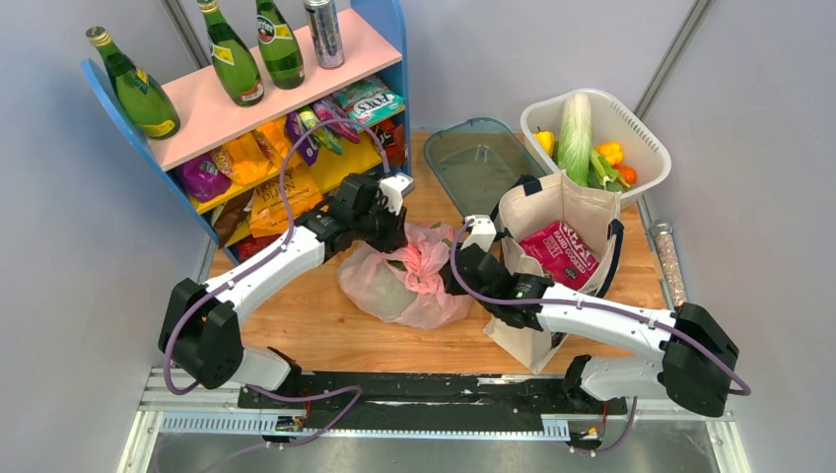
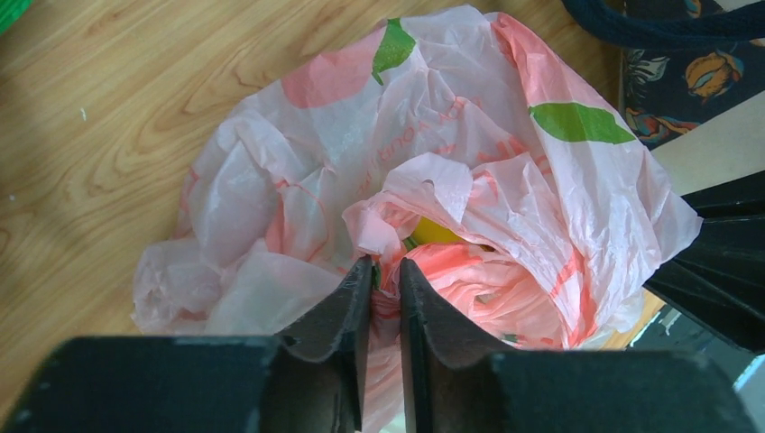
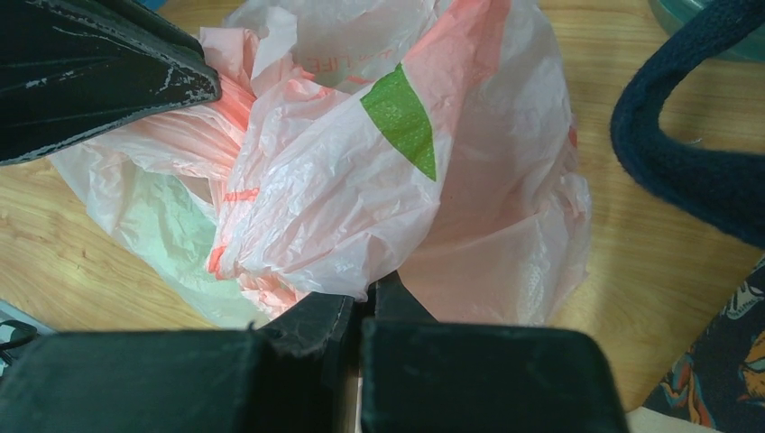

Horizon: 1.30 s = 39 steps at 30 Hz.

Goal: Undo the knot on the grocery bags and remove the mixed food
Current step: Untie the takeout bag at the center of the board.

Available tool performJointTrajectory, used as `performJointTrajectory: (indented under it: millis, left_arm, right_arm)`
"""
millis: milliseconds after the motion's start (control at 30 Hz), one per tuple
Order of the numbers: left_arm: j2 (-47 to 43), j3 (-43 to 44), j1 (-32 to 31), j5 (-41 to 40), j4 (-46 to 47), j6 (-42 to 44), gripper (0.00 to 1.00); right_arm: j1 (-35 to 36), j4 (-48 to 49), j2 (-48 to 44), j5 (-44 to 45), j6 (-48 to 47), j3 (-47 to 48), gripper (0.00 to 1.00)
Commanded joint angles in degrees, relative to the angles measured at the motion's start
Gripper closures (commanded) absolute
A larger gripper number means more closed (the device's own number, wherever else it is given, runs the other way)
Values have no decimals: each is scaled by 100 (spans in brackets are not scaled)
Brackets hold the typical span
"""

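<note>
We are working the pink bag (image 1: pixel 394 291) in the middle of the table (image 1: pixel 296 330), just left of the tote (image 1: pixel 552 207), and both arms are meeting over it; our left gripper (image 2: pixel 383 302) is nipping the knot (image 2: pixel 397 221) from the far side, its jaws standing only a sliver apart with a twisted fold of pink plastic caught between them; our right gripper (image 3: pixel 361 307) is pressed fully together on a loose flap of that same bag on the near side, so we are judging that one hand is anchoring the plastic while the other is getting purchase to tug the bunch loose; the knot is sitting at the very top of the bag, between the two grippers, and it is not yet undone; through a gap in the folds a yellow item (image 2: pixel 433 233) is peeking out, so the food is waiting inside; over in the tote a crisp packet (image 1: pixel 560 251) is standing upright, untouched; the film is thin and crinkly, so a hard pull is risking a tear rather than a clean release.
</note>
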Motion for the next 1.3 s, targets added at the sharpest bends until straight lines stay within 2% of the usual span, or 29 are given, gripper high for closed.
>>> performJointTrajectory:
  millis: [0,33,100,367,533,833,900,933,1067,1133,1267]
  left_arm:
    - [-16,251,-7,166,103,17,82]
    - [-16,259,-6,187,88,44,90]
    - [-27,298,-7,233,-4,126,100]
    - [-414,452,12,-616,-609,643,100]
    - [-522,438,38,-952,-751,680,100]
    - [-435,375,53,-1301,-912,745,100]
    - [-462,352,51,-1251,-896,745,100]
    - [-472,336,55,-1225,-891,740,100]
    - [-522,284,53,-1042,-852,745,100]
    - [-517,277,49,-947,-846,730,100]
    - [-477,255,48,-872,-816,725,100]
  right_arm:
    - [-41,235,-40,35,-95,80,100]
    - [-53,235,-24,54,-112,105,100]
    - [-98,235,-3,74,-162,137,100]
    - [-597,131,-260,-95,-292,9,100]
    - [-1021,119,-347,-411,-339,-117,100]
    - [-1082,121,-678,-578,-1001,-133,100]
    - [-1078,106,-818,-848,-1283,-92,92]
    - [-1082,77,-908,-1075,-1427,-58,85]
    - [-1038,49,-1481,-1960,-1902,8,43]
    - [-935,92,-1754,-2291,-2198,29,35]
    - [-457,303,-2020,-2585,-3077,99,26]
